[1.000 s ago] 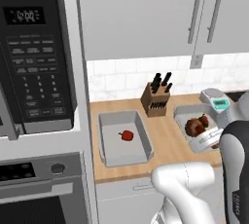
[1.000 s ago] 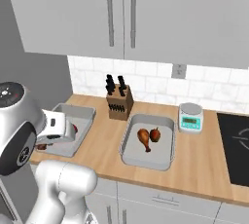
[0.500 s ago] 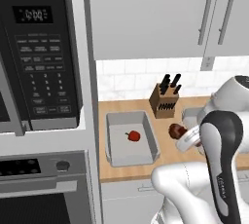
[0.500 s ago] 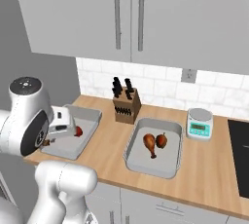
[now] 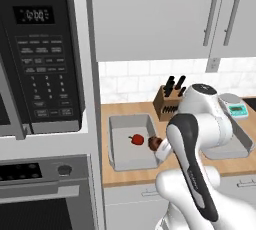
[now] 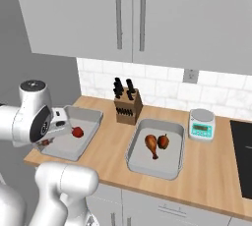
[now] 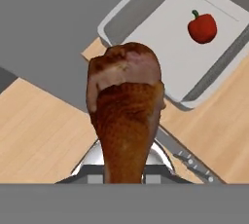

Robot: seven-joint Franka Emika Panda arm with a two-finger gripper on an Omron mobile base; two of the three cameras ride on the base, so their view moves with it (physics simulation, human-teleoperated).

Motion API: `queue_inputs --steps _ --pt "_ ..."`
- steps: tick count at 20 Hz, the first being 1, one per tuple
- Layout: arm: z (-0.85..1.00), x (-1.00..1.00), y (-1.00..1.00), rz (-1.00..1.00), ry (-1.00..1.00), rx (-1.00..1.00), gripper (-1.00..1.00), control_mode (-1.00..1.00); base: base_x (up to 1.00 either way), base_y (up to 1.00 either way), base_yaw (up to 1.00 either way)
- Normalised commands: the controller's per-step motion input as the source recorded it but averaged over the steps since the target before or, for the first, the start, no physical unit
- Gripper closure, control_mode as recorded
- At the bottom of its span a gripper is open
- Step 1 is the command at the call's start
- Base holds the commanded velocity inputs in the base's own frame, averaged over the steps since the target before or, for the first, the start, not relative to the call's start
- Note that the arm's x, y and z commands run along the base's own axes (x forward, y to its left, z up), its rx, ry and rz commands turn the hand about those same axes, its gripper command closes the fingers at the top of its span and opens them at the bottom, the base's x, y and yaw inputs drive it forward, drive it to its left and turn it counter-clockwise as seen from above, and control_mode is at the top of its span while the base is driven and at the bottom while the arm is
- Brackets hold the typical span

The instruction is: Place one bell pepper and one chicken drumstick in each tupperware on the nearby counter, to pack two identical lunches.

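The hand (image 5: 159, 146) grips a chicken drumstick (image 7: 125, 116), its fingertips hidden behind the meat.

Left base view: set behind the arm on its left, facing forward and down, close to the microwave (image 5: 40, 54) and oven (image 5: 45, 194), across the counter (image 5: 127, 169).

Right base view: set behind on the right, aimed forward and down, farther back, taking in both trays, the knife block (image 6: 128, 106) and the scale (image 6: 202, 124).

Shared by both: the left tray (image 5: 127, 141) (image 6: 74, 132) with its red pepper (image 5: 136, 139) (image 6: 77, 132), the knife block, the backsplash.

Hand view: looked steeply down along the gripper, very near the drumstick (image 7: 125, 111), the same tray (image 7: 160, 38) beyond.
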Motion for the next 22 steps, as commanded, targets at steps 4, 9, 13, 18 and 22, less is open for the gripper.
queue_inputs --steps 4,9,13,18,22 --pt "-0.64 0.54 0.08 0.12 0.00 -0.02 1.00 -1.00 0.00 0.00 0.00" --pt "-0.48 0.59 0.09 0.02 0.00 -0.01 1.00 -1.00 0.00 0.00 0.00" --pt "-0.46 0.56 0.19 0.00 0.00 -0.01 1.00 -1.00 0.00 0.00 0.00" --pt "-0.45 0.55 0.22 0.00 0.00 -0.01 1.00 -1.00 0.00 0.00 0.00" --pt "-0.42 0.54 0.19 0.00 0.00 0.00 1.00 -1.00 0.00 0.00 0.00"
